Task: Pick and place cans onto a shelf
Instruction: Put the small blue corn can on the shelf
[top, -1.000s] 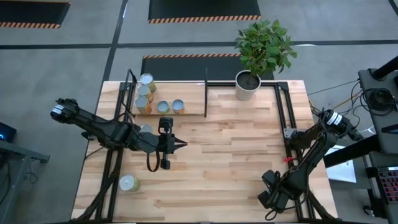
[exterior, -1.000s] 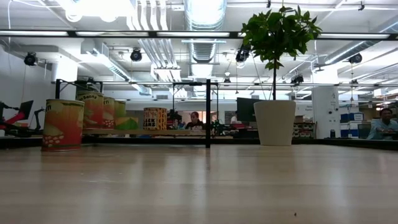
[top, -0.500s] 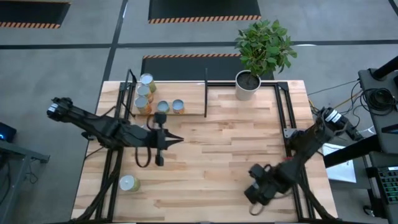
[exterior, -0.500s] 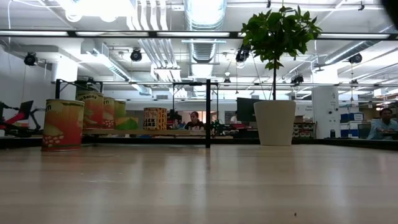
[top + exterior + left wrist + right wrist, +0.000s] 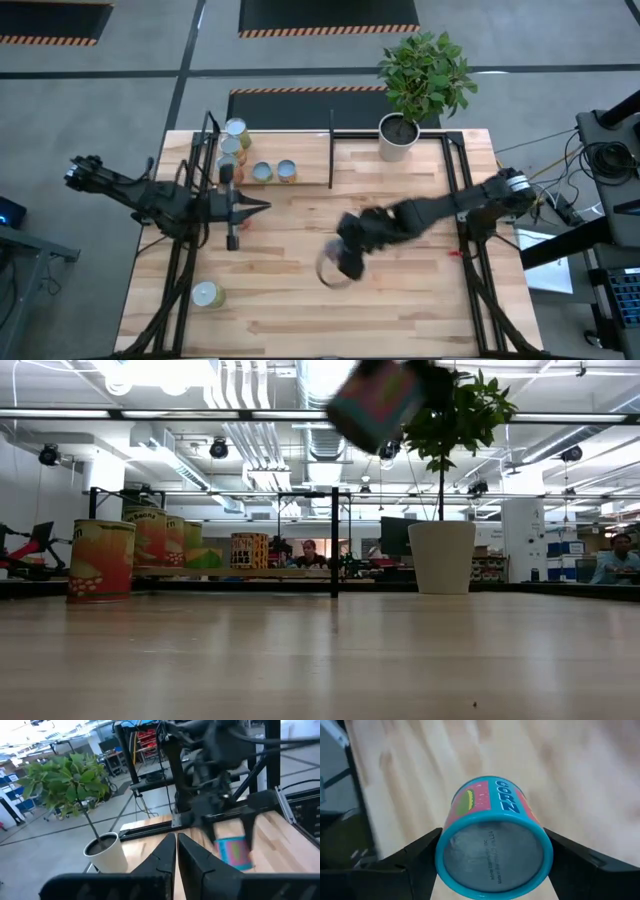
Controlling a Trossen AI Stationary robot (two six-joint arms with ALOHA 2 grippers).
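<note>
My right gripper [image 5: 345, 262] is shut on a can [image 5: 492, 850] with a teal rim and a pink "CORN" label, high above the table's middle. The can shows tilted at the top of the low view [image 5: 378, 400]. My left gripper [image 5: 262, 207] is shut and empty, level above the table's left part, pointing right. Its fingers show close together in the left wrist view [image 5: 176, 857]. The shelf [image 5: 305, 165] stands at the far left and holds several cans [image 5: 262, 172]. One more can [image 5: 206, 294] stands upright on the table near the near left corner. My right gripper pinches the can's round side wall [image 5: 542, 845] between its two fingers [image 5: 415, 860], one on each side. The can's flat end [image 5: 492, 855] faces the wrist camera. The arm reaches in from the table's right. The can is lifted clear of the table and tilted.
A white plant pot [image 5: 398, 138] with a leafy plant stands at the far edge, right of the shelf. Black frame rails run along the table's left [image 5: 180, 270] and right [image 5: 470, 260] sides. Bare wood lies between the arms [image 5: 300, 300].
My right gripper has swung from the near right corner toward the table's middle with the can, which now enters the low view from above. My left gripper has drawn back toward the table's left and far edges.
</note>
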